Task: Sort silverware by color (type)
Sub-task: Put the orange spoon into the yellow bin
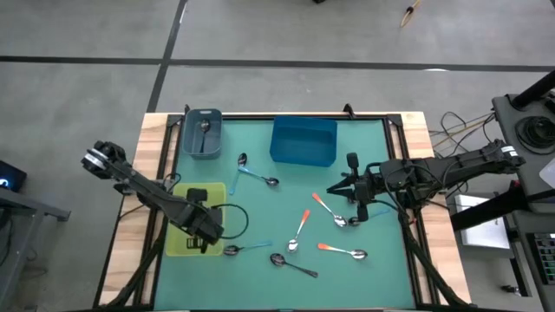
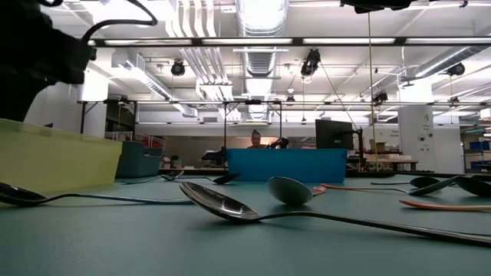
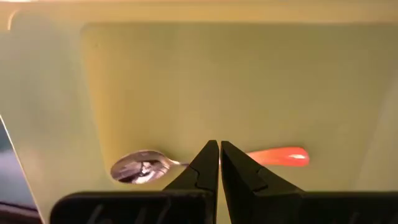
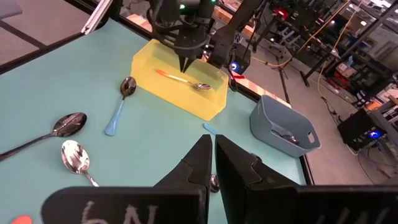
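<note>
My left gripper [image 3: 218,146] is shut and points straight down above the yellow bin [image 4: 186,99] at the mat's left side, clear of it. An orange-handled spoon [image 3: 277,155] lies flat on the bin's floor below the fingertips. My right gripper [image 1: 333,190] is shut with nothing in it and hovers about level over the mat's right half. Loose spoons lie on the green mat: orange-handled ones [image 1: 324,208] [image 1: 341,250], light-blue-handled ones [image 1: 257,176] [image 1: 250,249], and a dark one [image 1: 293,264]. A dark spoon [image 1: 205,130] lies in the grey bin [image 1: 189,139].
A blue bin [image 1: 303,140] stands at the mat's far middle, beside the grey bin. A black cable loop [image 1: 236,221] hangs by my left arm over the mat. Wooden borders [image 1: 152,173] frame the mat. A light-blue-handled spoon lies right beside the yellow bin.
</note>
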Controlling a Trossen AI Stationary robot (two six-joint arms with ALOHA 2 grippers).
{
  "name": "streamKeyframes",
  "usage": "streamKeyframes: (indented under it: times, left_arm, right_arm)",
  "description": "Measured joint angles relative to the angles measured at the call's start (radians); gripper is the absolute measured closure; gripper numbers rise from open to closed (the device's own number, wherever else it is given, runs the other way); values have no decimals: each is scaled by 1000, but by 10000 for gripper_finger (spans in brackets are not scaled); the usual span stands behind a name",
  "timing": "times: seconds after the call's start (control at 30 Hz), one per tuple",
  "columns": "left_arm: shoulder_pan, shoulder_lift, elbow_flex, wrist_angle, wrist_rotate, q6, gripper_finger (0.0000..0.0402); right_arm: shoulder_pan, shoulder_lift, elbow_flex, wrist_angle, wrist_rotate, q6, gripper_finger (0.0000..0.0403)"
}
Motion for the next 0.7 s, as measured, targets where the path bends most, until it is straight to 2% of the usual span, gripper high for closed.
streamKeyframes:
  times: [0.3,0.5,0.7]
  left_arm:
    - [7,-130,-202,206,0,-46,401]
    - [7,-120,-266,278,10,-83,401]
    - [6,-88,-272,281,29,-98,401]
  right_arm:
    - [-7,0,0,2,73,0,390]
    - [-15,0,0,0,75,0,390]
    - [-15,0,0,-1,75,0,390]
